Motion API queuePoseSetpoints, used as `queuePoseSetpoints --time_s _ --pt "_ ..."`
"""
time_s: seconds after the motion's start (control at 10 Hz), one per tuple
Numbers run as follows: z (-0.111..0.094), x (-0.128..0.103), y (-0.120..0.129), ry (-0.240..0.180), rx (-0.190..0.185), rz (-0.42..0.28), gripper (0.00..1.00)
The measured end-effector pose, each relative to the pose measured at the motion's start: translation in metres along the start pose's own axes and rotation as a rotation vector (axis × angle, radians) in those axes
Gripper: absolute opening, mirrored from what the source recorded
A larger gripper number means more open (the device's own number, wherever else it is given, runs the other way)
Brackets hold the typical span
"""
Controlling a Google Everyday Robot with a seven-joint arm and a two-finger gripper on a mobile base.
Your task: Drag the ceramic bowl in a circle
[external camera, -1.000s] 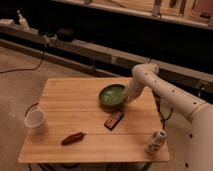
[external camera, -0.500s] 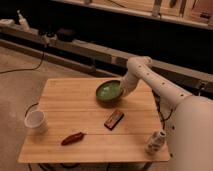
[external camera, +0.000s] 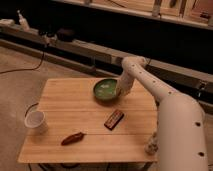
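Note:
The ceramic bowl (external camera: 106, 90) is round, shallow and glossy green with a darker rim. It sits on the wooden table (external camera: 65, 115) toward the far middle. My gripper (external camera: 120, 91) reaches down from the white arm at the bowl's right rim and touches it. The arm comes in from the right side of the view.
A small white cup (external camera: 36, 121) stands at the table's left edge. A reddish-brown elongated item (external camera: 73, 138) lies near the front. A dark flat bar (external camera: 114, 119) lies in the middle. A small pale bottle (external camera: 151, 143) stands at the front right corner. A long bench (external camera: 75, 47) runs behind.
The bowl has slid left and toward the far edge of the table, with the gripper staying at its right rim. The arm has swung further back.

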Motion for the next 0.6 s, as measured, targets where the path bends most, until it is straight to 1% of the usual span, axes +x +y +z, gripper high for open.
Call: queuePoseSetpoints --time_s 0.3,0.5,0.6 --pt "0.011 -0.001 -0.035 0.002 -0.019 -0.058 0.0" --pt "0.013 -0.001 -0.059 0.018 -0.051 -0.104 0.0" --pt "0.015 -0.003 -0.076 0.036 -0.081 -0.138 0.0"
